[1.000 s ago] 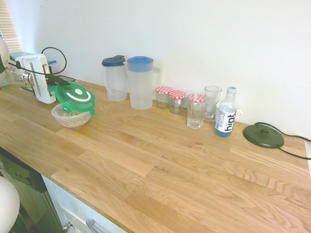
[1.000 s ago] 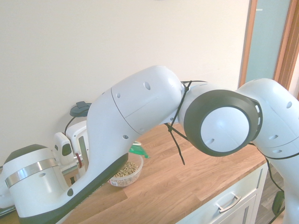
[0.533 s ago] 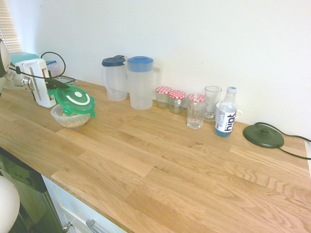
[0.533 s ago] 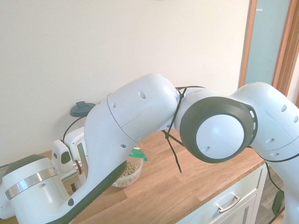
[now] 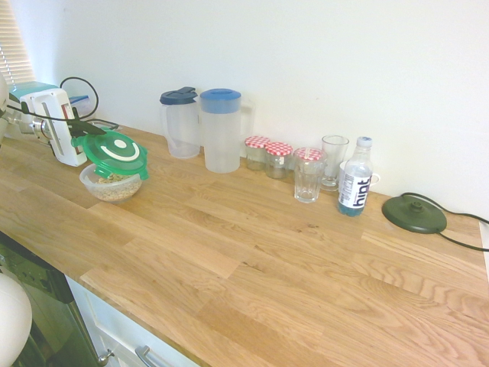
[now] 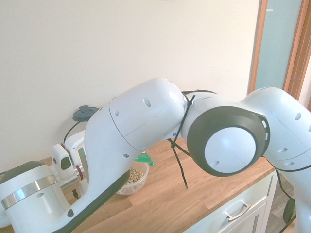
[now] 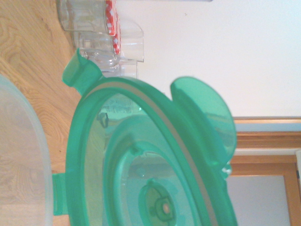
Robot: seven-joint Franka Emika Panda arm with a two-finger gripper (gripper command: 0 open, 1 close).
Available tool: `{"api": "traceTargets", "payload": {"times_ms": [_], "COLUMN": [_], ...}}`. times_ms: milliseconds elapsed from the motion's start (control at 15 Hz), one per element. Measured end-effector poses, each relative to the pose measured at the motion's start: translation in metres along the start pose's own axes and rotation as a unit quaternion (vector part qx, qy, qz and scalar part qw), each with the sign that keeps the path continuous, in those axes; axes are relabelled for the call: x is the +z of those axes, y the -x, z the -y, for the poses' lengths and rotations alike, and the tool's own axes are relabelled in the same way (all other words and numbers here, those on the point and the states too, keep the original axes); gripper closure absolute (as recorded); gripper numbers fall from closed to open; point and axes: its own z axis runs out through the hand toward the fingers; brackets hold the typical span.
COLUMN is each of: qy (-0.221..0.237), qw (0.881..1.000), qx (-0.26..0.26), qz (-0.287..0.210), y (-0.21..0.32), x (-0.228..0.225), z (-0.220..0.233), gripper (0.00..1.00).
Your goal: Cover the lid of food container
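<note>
The round green lid (image 5: 114, 152) with its white ring mark hangs tilted just above the food container (image 5: 111, 186), a small translucent bowl of beige cereal on the wooden counter. My gripper (image 5: 79, 131) is shut on the lid's left edge, coming in from the left. The lid's right side sits lower, over the bowl's far rim. The wrist view is filled by the lid's underside (image 7: 141, 155), with the bowl's rim (image 7: 21, 155) beside it. In the second exterior view the arm hides the gripper. Only the bowl (image 6: 132, 178) and a sliver of the lid (image 6: 143, 158) show.
Two clear pitchers (image 5: 220, 131) with blue lids stand behind and to the right of the bowl. Further right are red-checked jars (image 5: 278, 159), glasses (image 5: 308, 175), a water bottle (image 5: 354, 177) and a black round base (image 5: 414, 214). The counter's front edge (image 5: 92, 287) runs close by.
The hand has shifted slightly left with the lid, and the lid now lies flatter over the bowl. The gripper has stayed shut.
</note>
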Motion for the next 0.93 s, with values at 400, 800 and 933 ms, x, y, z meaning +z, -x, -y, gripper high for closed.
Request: {"api": "traceTargets", "payload": {"times_ms": [400, 800, 933], "qy": [-0.008, -0.008, -0.009], "qw": [1.000, 1.000, 1.000], "qx": [-0.002, -0.007, -0.010], "qz": [-0.002, -0.003, -0.002], "y": [0.008, 0.010, 0.011], "x": [-0.014, -0.017, -0.018], "z": [0.000, 0.002, 0.002], "gripper": [1.00, 0.00, 0.00]}}
